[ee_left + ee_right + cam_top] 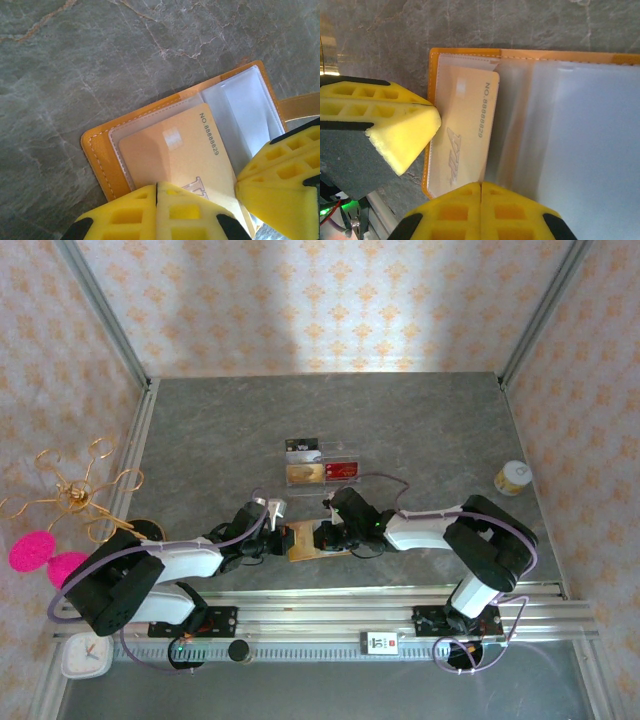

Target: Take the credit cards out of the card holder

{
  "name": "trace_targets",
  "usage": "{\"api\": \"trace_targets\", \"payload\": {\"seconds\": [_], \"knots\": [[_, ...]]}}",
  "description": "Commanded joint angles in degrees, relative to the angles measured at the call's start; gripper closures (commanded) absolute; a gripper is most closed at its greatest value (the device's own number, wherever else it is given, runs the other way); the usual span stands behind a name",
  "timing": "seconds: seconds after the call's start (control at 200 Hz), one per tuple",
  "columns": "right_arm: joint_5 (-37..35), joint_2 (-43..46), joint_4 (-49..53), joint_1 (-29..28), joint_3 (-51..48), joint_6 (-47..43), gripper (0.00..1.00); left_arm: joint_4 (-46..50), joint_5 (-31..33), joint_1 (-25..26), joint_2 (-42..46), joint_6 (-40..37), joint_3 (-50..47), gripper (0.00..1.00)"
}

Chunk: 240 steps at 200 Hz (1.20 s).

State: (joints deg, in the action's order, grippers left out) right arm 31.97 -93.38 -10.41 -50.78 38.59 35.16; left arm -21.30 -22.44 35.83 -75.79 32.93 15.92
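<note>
The orange-tan card holder point(303, 546) point(97, 160) point(465, 51) lies open on the grey table, its clear sleeves facing up. A gold credit card point(170, 155) point(465, 125) with a printed number sits in the left sleeve, its inner edge raised and casting a shadow. My right gripper point(481, 185) point(329, 536) is shut on that card's near corner. My left gripper point(157, 187) point(283, 538) is shut, its yellow fingers point(400, 125) resting on the holder's outer edge. The right fingers point(280, 175) stand beside the card.
A clear acrylic stand point(322, 465) with several cards in it is just beyond the holder. A small jar point(513, 477) sits at the right, a gold wire rack point(80, 495) and pink discs point(35, 550) at the left. A metal rail point(400, 615) runs along the near edge.
</note>
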Motion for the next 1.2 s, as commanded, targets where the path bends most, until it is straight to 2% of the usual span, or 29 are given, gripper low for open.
{"api": "trace_targets", "payload": {"seconds": [0.0, 0.255, 0.511, 0.556, 0.611, 0.641, 0.721, 0.766, 0.886, 1.196], "knots": [[-0.63, 0.59, -3.28, -0.01, -0.55, 1.16, 1.0, 1.26, 0.5, -0.06, -0.93, -0.45, -0.45, 1.0], [-9.43, 5.44, 1.17, 0.06, -4.74, 3.18, 1.0, 2.14, 1.34, -0.1, 0.87, -0.41, -0.63, 1.0], [-8.09, 6.96, -0.48, 0.07, -5.05, 1.99, 1.0, 5.28, 1.73, -0.06, 4.39, -1.84, 1.41, 1.0], [-6.51, 7.66, -1.52, -0.06, -4.64, 0.86, 0.93, 5.6, 1.74, -0.06, 4.27, -1.83, 1.41, 1.0], [-6.32, 8.67, -1.33, -0.43, -3.53, -0.26, 0.78, 5.53, 1.61, -0.08, 3.79, -1.6, 1.31, 0.99], [-6.94, 8.71, -0.26, -0.54, -2.7, -0.62, 0.76, 5.57, 1.33, -0.08, 3.68, -1.33, 1.39, 0.99], [-7.09, 7.66, 1.17, -0.54, -1.02, -1.61, 0.76, 4.87, 1.48, 0.5, 6.2, -0.27, 0.89, 0.9], [-6.97, 6.77, 1.64, -0.55, -0.39, -1.75, 0.77, 5.21, 2.6, 0.9, 7.91, 0.15, 0.61, 0.89], [-6.35, 3.71, 1.08, -0.54, 0.42, -1.66, 0.79, 6.65, 3.99, 0.9, 8.71, 0.33, -0.31, 1.0], [-6.03, -0.72, 1.04, -0.46, 1.71, -1.34, 0.82, 3.89, 4.44, 0.82, 3.77, 2.04, -2.54, 1.0]]}}
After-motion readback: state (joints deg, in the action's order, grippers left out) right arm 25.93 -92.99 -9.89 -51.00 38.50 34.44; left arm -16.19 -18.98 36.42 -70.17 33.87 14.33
